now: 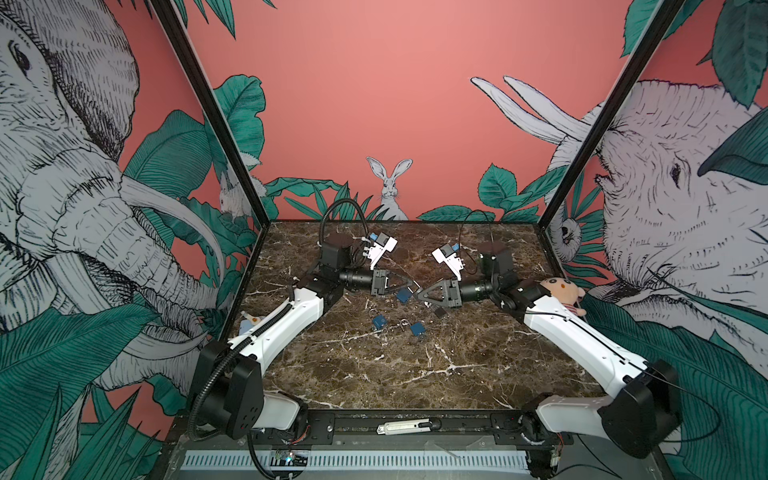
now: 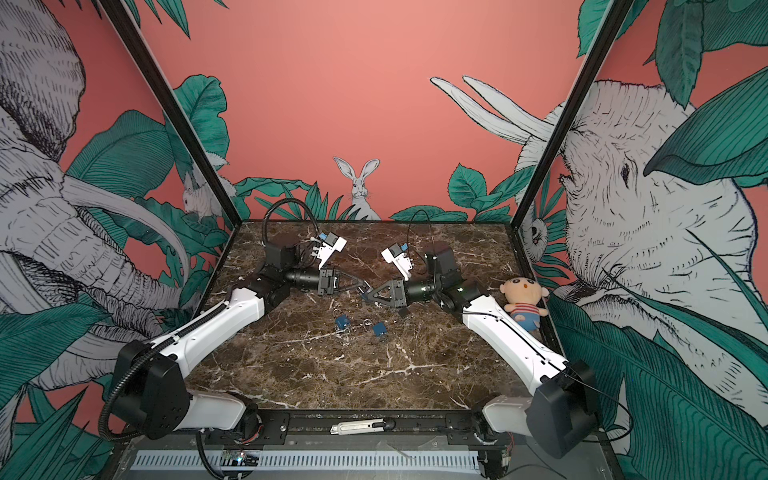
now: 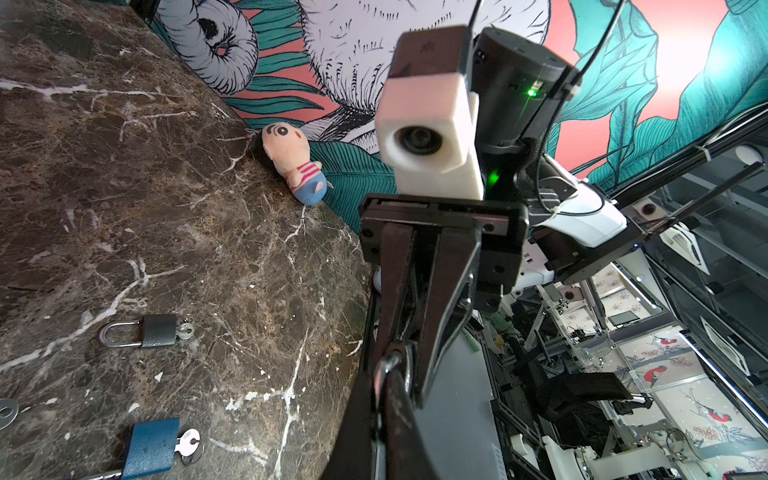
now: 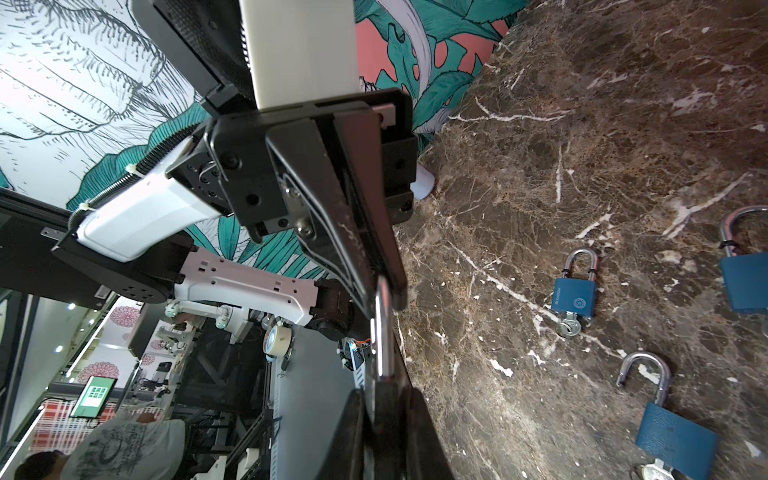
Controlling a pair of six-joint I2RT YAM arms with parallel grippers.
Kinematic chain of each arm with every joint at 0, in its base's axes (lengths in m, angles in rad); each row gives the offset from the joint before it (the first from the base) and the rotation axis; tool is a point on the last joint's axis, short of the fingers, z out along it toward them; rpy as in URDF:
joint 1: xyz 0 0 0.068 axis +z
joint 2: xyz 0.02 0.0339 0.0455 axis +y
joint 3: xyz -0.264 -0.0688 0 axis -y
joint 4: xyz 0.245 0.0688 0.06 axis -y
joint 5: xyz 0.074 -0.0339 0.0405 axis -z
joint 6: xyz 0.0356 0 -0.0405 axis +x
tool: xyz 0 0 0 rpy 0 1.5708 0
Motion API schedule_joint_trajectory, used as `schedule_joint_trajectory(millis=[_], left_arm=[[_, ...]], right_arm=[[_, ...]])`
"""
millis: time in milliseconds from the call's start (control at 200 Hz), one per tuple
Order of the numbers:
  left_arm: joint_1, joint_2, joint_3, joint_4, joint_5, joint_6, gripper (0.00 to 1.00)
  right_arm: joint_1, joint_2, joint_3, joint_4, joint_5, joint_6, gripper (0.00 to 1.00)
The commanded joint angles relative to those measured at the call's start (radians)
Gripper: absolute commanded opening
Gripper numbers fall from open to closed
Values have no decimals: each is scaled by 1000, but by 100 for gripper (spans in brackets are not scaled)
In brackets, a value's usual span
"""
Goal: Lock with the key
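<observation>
Right gripper (image 4: 383, 386), closest to own wrist lens: jaws almost together, pinching one end of chrome bar (image 4: 380, 332). Left gripper (image 4: 386, 293): jaws pressed together, tips touching other end; real pinch there, cannot tell. Both meet in air over worktop (image 1: 415, 374) middle, somewhat toward back edge. Bar probably shackle of held-up padlock; body hidden, its key not visible. Visible key (image 4: 569, 328) sits in keyhole of blue padlock (image 4: 575, 291), lying flat, front-edge side of grippers. Step, as I judge: closing held lock. Next needs straight push of shackle, then small careful key turn.
</observation>
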Motion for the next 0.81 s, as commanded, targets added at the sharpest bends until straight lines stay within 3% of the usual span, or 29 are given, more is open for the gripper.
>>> schedule_joint_trajectory(millis=[0,345,800], left_arm=[[-5,17,-40,-24,-74,9,0],[-32,-7,-83,-17,-67,2,0],[-99,-33,-150,9,-79,-40,0]], right_arm=[[13,-68,21,232,-133,65,0],[11,-63,10,327,-122,127,0],[5,-8,36,335,-108,107,0]])
